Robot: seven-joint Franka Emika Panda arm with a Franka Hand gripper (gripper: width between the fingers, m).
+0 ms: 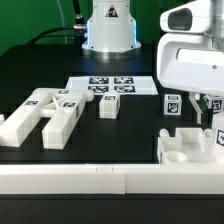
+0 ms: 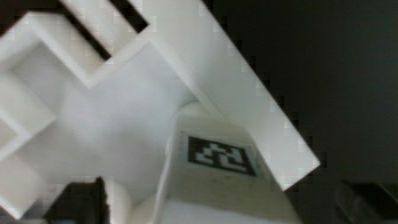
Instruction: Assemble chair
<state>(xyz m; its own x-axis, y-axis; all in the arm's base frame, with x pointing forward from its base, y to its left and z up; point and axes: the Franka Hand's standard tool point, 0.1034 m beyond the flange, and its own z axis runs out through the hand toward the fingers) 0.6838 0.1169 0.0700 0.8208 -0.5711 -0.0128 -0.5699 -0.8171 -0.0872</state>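
Gripper (image 1: 210,110) hangs low over the black table (image 1: 140,125), jaws spread wide. In the wrist view its 2 dark fingers (image 2: 79,200) sit on either side of a tagged white chair part (image 2: 222,155). The view is blurred, so contact cannot be told. Slotted seat block (image 1: 188,147) lies just below and in front of the gripper. Tagged cube (image 1: 172,103) stands upright just beside the gripper, on the exterior view's left of it. Second cube (image 1: 110,106) and the long bars (image 1: 45,115) lie well apart from the gripper, further toward that side. Marker board (image 1: 110,85) lies flat beyond them.
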